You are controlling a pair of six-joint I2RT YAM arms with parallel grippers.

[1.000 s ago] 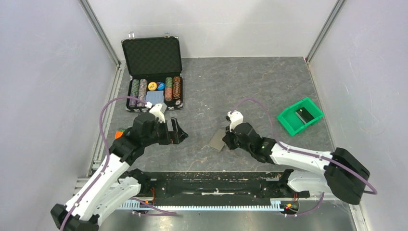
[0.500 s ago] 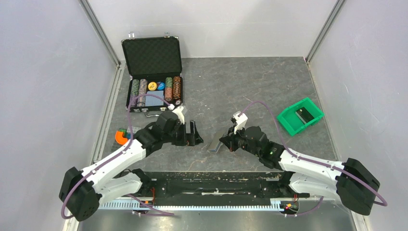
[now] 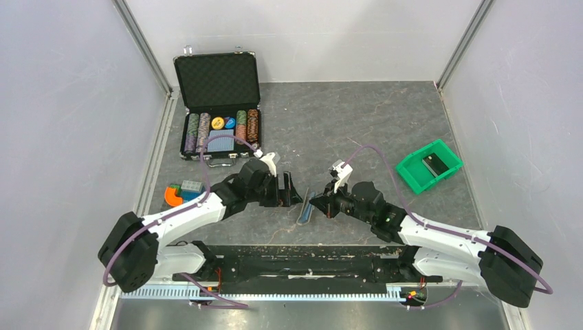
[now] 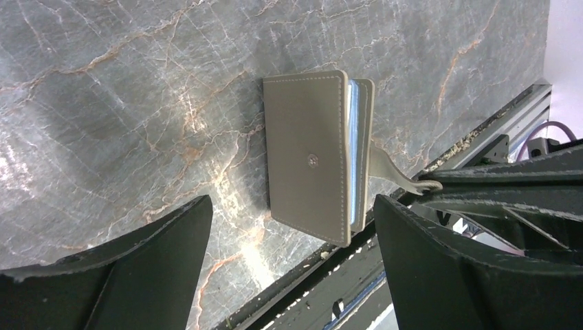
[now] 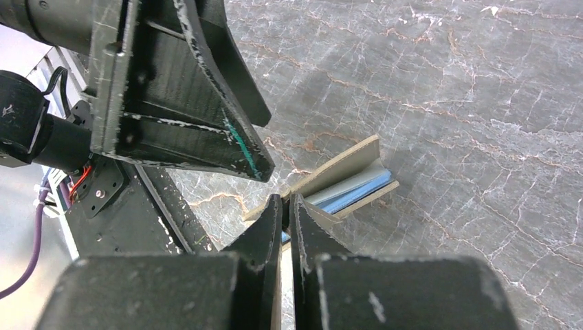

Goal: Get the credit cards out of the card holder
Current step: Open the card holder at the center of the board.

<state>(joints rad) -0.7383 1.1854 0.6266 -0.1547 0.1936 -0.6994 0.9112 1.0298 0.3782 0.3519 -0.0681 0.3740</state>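
Observation:
The tan card holder (image 3: 304, 210) stands tilted on its edge near the table's front edge, partly folded. Pale-blue credit cards (image 5: 359, 191) show between its two flaps; their edge also shows in the left wrist view (image 4: 353, 155). My right gripper (image 3: 323, 202) is shut on the card holder's tan closure strap (image 4: 393, 172), its tips pinched together (image 5: 285, 206). My left gripper (image 3: 289, 188) is open and empty, just left of the card holder (image 4: 309, 158), with one finger on each side of it in the left wrist view (image 4: 292, 206), not touching it.
An open black chip case (image 3: 220, 103) stands at the back left. A green bin (image 3: 416, 180) with a black item sits at the right. Small orange, green and blue toys (image 3: 180, 192) lie at the left. The black front rail (image 3: 302, 256) runs just below the card holder.
My left arm has swung right, up to the card holder. My right gripper has pulled the card holder from lying flat to standing on its edge, and shifted it slightly toward the front.

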